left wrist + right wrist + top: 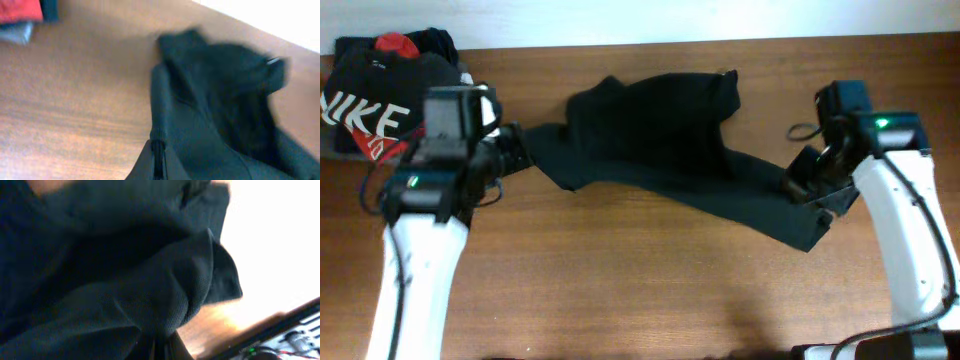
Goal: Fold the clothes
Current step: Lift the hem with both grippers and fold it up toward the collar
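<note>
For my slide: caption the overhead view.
Left end effector and right end effector pinch opposite ends of the black T-shirt.

Overhead I look straight down on the table [640,290]; both wrist views sit close, sharing the black T-shirt [660,140]

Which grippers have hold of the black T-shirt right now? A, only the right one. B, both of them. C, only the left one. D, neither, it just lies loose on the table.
B: the left gripper is shut on one end of the black T-shirt and the right gripper is shut on the other end, with the cloth spread between them.
</note>
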Robot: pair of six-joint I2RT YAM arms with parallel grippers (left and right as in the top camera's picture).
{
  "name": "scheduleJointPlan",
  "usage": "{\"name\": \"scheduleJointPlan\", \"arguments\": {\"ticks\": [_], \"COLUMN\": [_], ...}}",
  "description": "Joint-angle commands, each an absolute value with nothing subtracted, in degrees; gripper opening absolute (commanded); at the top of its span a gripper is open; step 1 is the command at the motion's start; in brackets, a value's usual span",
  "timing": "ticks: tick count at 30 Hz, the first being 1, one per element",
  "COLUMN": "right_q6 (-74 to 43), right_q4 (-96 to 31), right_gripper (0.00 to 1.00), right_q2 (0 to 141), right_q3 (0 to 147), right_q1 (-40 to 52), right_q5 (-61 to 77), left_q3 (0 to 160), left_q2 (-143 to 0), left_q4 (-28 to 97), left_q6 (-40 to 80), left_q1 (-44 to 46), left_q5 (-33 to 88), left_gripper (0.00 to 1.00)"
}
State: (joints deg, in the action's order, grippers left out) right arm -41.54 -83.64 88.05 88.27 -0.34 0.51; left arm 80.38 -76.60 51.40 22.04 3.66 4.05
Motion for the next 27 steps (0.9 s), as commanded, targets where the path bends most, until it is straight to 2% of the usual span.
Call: {"name": "scheduleJointPlan", "arguments": {"ticks": [1,8,16,21,27], "right_q6": [-39.18,-36.34,-36.23,-36.23,-36.23], "right_q4": [-86.78,-90.59,-92.29,-90.63,-85.36], "right_gripper": [0.04,0.04,0.04,0.04,0.04], "right_q2": [87.0,83.99,80.31,79.88,82.89], "right_q3": [98.39,114.48,124.49,125.95,125.95], "right_q1": [0.01,6.57,14.7,14.98,14.92], "right_q5": [-1.61,-1.58,-1.61,-1.83,-2.26], "left_q3": [82.67,84.79,86.54,86.56,86.56], "left_q2": [-68.73,-57.28,-49.43,-50.83,-60.14], "left_q4": [50.59,49.78,49.69,48.86,45.41], "left_q6": [20.88,20.91,20.91,20.91,20.91], "left_q1": [3.64,3.66,3.64,3.64,3.6], "left_q5": [3.14,3.18,3.16,2.35,1.48], "left_gripper": [0.01,0.01,0.01,0.01,0.01]}}
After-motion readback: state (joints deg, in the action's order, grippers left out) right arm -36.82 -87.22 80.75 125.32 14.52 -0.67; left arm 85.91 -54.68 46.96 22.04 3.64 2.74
